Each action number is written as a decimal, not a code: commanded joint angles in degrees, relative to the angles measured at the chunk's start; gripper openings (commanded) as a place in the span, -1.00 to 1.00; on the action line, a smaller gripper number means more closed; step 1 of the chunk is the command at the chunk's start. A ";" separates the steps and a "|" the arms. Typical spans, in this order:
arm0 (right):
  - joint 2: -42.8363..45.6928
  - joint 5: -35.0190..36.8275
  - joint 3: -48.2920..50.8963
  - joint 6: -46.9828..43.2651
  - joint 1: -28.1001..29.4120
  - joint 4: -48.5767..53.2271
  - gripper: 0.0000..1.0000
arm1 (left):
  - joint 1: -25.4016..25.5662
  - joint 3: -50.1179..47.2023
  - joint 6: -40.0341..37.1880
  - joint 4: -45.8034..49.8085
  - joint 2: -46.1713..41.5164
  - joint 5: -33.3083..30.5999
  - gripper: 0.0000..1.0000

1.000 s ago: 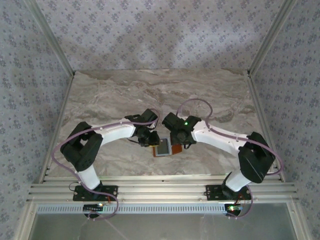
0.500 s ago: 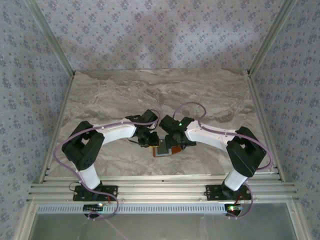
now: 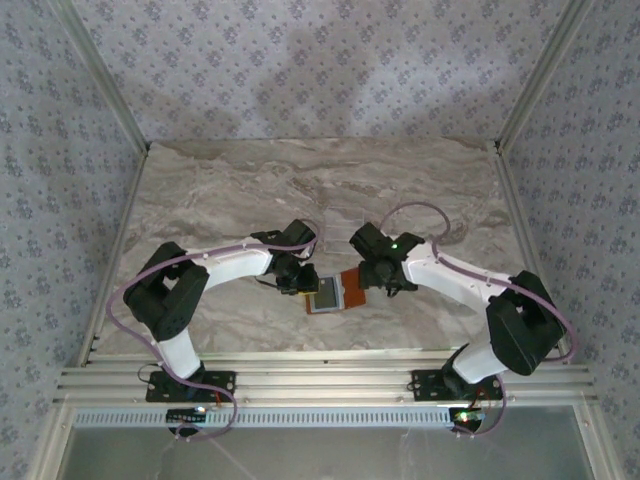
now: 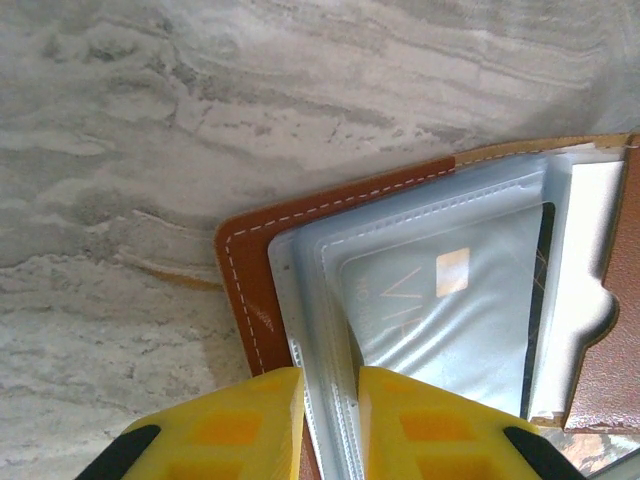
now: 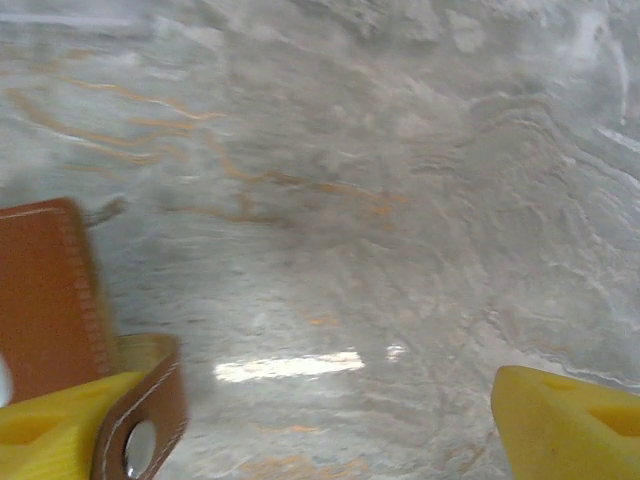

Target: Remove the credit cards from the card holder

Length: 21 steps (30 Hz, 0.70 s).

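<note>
The orange-brown card holder [image 3: 349, 287] lies open on the marble table between the two arms, its grey-blue lining [image 4: 320, 260] facing up. A pale silvery credit card [image 4: 440, 310] with a small chip sits inside the lining pocket. The dark edge of a second card [image 4: 541, 290] shows behind it. My left gripper [image 4: 330, 385] [image 3: 299, 284] is shut on the lining's edge at the holder's left end. My right gripper [image 5: 310, 420] [image 3: 386, 282] is open just right of the holder, with bare table between its fingers. The snap tab [image 5: 150, 425] rests against its left finger [image 5: 45, 430].
Marble tabletop [image 3: 250, 190] stretches behind and to both sides of the arms. Patterned walls with metal posts [image 3: 530, 90] close in the sides and back. Aluminium rails [image 3: 320, 385] run along the near edge by the arm bases.
The right arm reached in over the holder half a second ago, then pulled back to the right. The left arm and the holder stayed where they were.
</note>
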<state>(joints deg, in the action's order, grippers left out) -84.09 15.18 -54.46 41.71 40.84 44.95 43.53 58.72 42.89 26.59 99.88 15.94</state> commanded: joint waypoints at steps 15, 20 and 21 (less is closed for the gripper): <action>-1.73 4.13 2.43 1.48 -1.79 0.81 0.75 | 0.25 -1.25 -0.53 3.11 0.50 -1.97 -0.55; 1.96 5.11 -3.11 1.61 0.89 6.15 0.72 | 0.26 -0.89 -0.62 3.20 0.67 -2.01 -0.54; 2.54 5.27 -4.23 1.46 1.54 7.13 0.72 | 0.25 -0.80 -0.57 3.13 0.67 -1.88 -0.54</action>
<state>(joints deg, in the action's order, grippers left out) -84.49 18.15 -54.87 42.04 41.06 47.33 43.53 58.72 42.89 26.61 99.88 15.86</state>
